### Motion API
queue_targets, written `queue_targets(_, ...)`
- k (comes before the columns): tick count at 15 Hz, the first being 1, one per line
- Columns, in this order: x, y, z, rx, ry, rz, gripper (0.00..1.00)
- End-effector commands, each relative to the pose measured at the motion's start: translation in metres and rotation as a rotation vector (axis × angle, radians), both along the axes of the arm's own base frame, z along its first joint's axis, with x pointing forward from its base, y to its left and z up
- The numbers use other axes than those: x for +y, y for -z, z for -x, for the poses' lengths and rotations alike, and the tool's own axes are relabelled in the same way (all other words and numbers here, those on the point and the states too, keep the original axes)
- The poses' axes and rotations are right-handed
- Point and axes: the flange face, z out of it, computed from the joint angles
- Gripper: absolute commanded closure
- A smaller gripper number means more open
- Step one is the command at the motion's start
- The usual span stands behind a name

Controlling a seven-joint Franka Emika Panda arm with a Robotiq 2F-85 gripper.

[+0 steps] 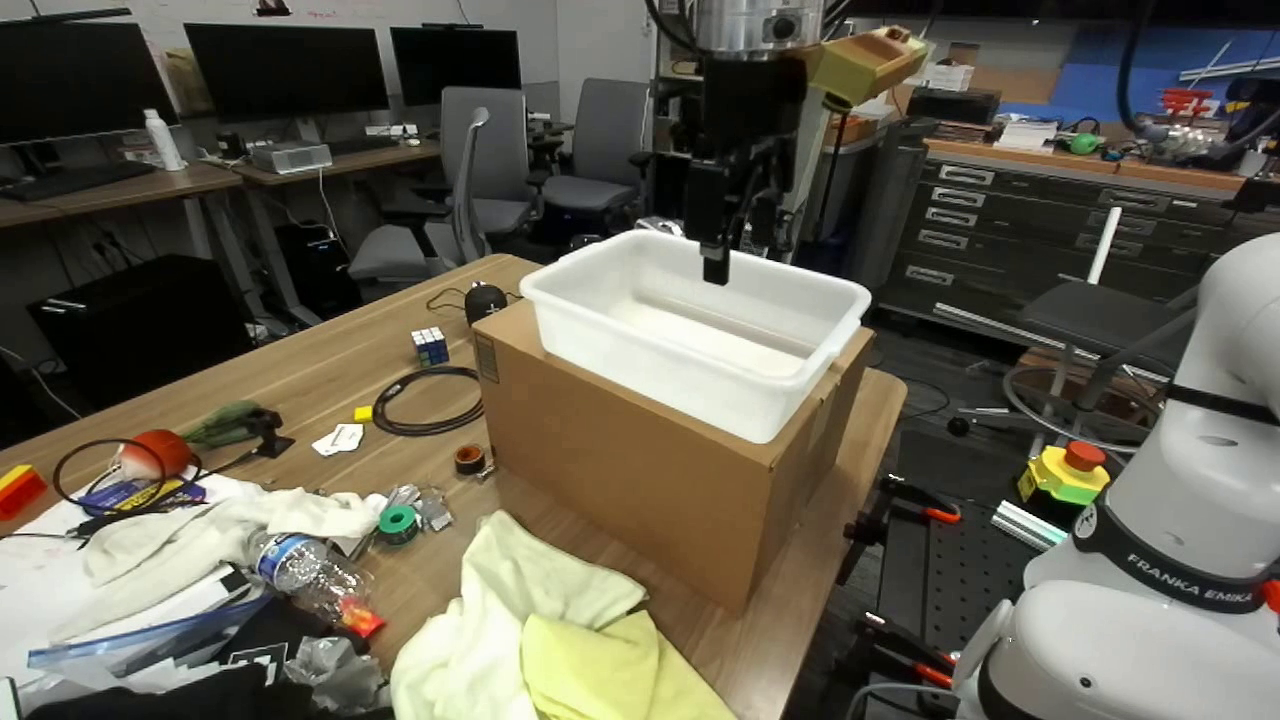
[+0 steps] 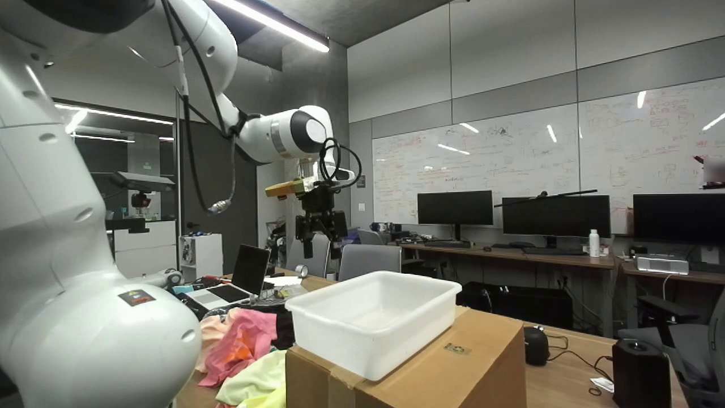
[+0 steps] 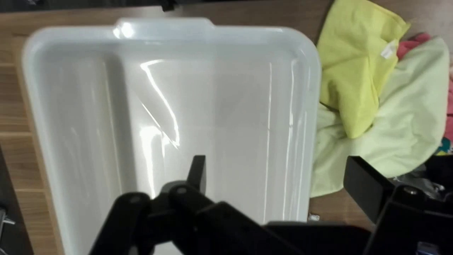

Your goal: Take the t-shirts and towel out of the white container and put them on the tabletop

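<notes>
The white container (image 1: 650, 375) stands on a cardboard box; no cloth shows inside it in any view. It also shows in an exterior view (image 2: 340, 340) and in the wrist view (image 3: 247, 35). My gripper (image 3: 276, 170) is open with nothing between its fingers. It hangs above the container in both exterior views (image 1: 745, 255) (image 2: 322, 249). A pale green cloth (image 1: 460, 650) and a yellow cloth (image 3: 354, 63) lie crumpled on the tabletop beside the box. A pink cloth (image 2: 249, 340) and a peach cloth (image 2: 212, 334) lie by them. I cannot tell shirts from towel.
The cardboard box (image 1: 620, 480) raises the container well above the wooden table (image 1: 340, 390). A plastic bottle (image 1: 305, 570), a black cable coil (image 1: 430, 425), a puzzle cube (image 1: 430, 345) and a laptop (image 2: 249, 269) are on the table. A black speaker (image 2: 640, 371) stands at the box's far side.
</notes>
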Motion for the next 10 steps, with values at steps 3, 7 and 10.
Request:
queue_targets(3,-0.019,-0.042,0.063,0.196,-0.051,0.090,0.00)
queue_targets(7,-0.026,-0.066,0.088,0.104,-0.052,0.101,0.00)
queue_targets(10,-0.029,-0.079,0.095,-0.038,-0.022,0.076,0.00)
